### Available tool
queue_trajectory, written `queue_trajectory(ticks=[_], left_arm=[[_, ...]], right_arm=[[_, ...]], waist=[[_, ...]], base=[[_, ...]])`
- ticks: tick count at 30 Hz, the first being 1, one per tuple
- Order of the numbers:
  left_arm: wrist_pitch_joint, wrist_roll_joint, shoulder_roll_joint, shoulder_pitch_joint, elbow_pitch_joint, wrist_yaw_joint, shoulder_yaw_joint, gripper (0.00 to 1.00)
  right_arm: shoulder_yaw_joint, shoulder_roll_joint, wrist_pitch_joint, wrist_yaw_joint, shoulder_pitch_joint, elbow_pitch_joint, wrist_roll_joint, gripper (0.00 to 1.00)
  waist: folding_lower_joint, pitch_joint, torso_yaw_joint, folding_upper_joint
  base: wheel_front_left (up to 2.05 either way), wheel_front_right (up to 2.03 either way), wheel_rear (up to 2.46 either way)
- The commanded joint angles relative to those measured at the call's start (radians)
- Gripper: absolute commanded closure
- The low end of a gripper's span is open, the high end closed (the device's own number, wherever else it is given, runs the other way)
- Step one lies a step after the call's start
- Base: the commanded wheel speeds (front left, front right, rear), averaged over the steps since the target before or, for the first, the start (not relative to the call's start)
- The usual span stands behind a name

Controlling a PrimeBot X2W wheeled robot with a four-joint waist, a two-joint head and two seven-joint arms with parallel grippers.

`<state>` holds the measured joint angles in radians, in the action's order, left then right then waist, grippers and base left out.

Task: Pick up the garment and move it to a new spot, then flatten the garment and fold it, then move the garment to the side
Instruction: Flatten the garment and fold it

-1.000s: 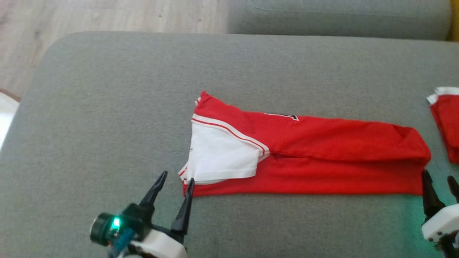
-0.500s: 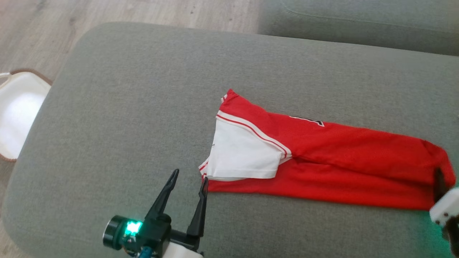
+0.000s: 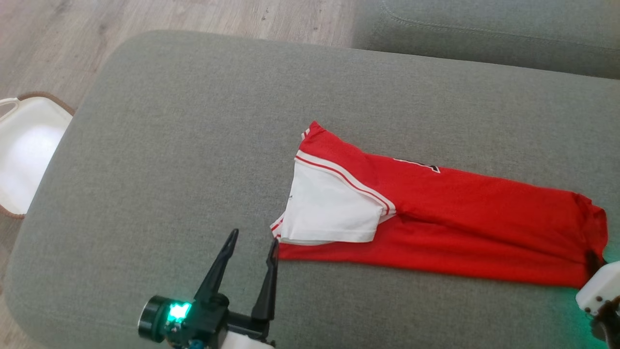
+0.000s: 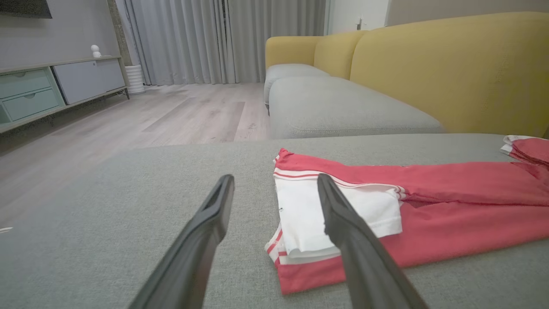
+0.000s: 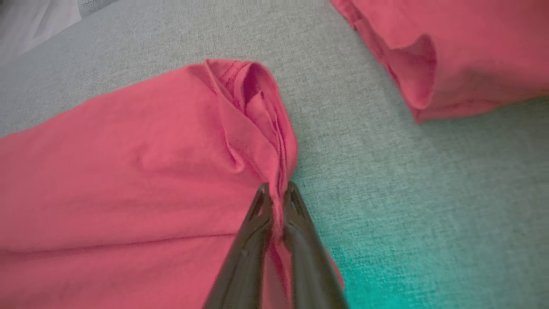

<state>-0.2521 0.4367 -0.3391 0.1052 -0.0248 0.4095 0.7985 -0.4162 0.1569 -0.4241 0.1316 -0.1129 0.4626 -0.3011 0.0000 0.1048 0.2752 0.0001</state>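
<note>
- Red cloth bunches between the closed fingers of the right gripper, pinched at the end hem of the garment. Only a thin fold appears caught, so a lift could pull it free or raise just the top layer.
- The garment lies stretched on the grey cushion between both grippers. At its other end, the left gripper stands open at the near corner, holding nothing. A one-sided pull would likely drag the fold apart.
- Just beyond the right gripper lies a second red garment, which a wide swing might snag.
- A second ago the right fingers stood apart, short of the hem. The left gripper was open then too.
</note>
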Motion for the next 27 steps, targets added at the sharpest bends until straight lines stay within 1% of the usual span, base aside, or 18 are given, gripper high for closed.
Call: queue_trajectory(ticks=[1, 5, 10, 12, 14, 16, 17, 19, 21, 24, 27], left_arm=[[-0.01, -0.014, 0.0, 0.015, 0.025, -0.006, -0.053, 0.0], [-0.01, -0.03, 0.01, 0.0, 0.018, -0.021, -0.08, 0.0], [-0.01, -0.045, 0.028, -0.009, 0.01, -0.044, -0.104, 0.0], [-0.01, -0.051, 0.034, -0.013, 0.005, -0.053, -0.112, 0.0], [-0.01, -0.055, 0.038, -0.019, -0.001, -0.061, -0.118, 0.0], [-0.01, -0.059, 0.041, -0.025, -0.008, -0.069, -0.124, 0.0], [-0.01, -0.063, 0.043, -0.029, -0.015, -0.076, -0.127, 0.0], [-0.01, -0.068, 0.044, -0.032, -0.023, -0.085, -0.126, 0.0], [-0.01, -0.071, 0.047, -0.032, -0.031, -0.092, -0.126, 0.0], [-0.01, -0.074, 0.053, -0.032, -0.039, -0.101, -0.127, 0.0], [-0.01, -0.08, 0.062, -0.029, -0.046, -0.113, -0.121, 0.0]], right_arm=[[0.018, 0.01, 0.008, -0.001, 0.004, -0.035, -0.006, 1.0], [-0.005, 0.036, 0.039, -0.001, 0.01, -0.062, -0.002, 1.0], [-0.059, 0.084, 0.036, -0.001, 0.018, -0.105, -0.029, 1.0], [-0.074, 0.085, 0.026, -0.001, 0.016, -0.133, -0.072, 1.0], [-0.068, 0.076, 0.009, -0.001, 0.011, -0.179, -0.125, 1.0], [-0.043, 0.055, -0.009, -0.001, 0.003, -0.242, -0.171, 1.0], [-0.005, 0.015, -0.028, -0.001, -0.009, -0.31, -0.214, 1.0], [0.042, -0.025, -0.047, -0.001, -0.018, -0.376, -0.249, 1.0], [0.099, -0.05, -0.061, -0.001, -0.021, -0.435, -0.27, 1.0], [0.195, -0.079, -0.074, -0.001, -0.026, -0.491, -0.29, 1.0], [0.29, -0.098, -0.079, -0.001, -0.036, -0.499, -0.32, 1.0]], waist=[[0.0, -0.001, -0.004, -0.0001], [0.0, -0.002, -0.018, -0.0001], [0.0, -0.004, -0.034, -0.0001], [0.0, -0.007, -0.039, -0.0001], [0.0, -0.013, -0.042, -0.0001], [0.0, -0.02, -0.044, -0.0001], [0.0, -0.028, -0.044, -0.0001], [0.0, -0.038, -0.04, -0.0001], [0.0, -0.046, -0.033, -0.0001], [0.0, -0.055, -0.02, -0.0001], [0.0, -0.061, 0.002, -0.0001]], base=[[0.0, 0.0, 0.0], [0.0, 0.0, 0.0], [0.0, 0.0, 0.0], [0.0, 0.0, 0.0], [0.0, 0.0, 0.0], [0.0, 0.0, 0.0], [0.0, 0.0, 0.0], [0.0, 0.0, 0.0], [0.0, 0.0, 0.0], [0.0, 0.0, 0.0], [0.0, 0.0, 0.0]])
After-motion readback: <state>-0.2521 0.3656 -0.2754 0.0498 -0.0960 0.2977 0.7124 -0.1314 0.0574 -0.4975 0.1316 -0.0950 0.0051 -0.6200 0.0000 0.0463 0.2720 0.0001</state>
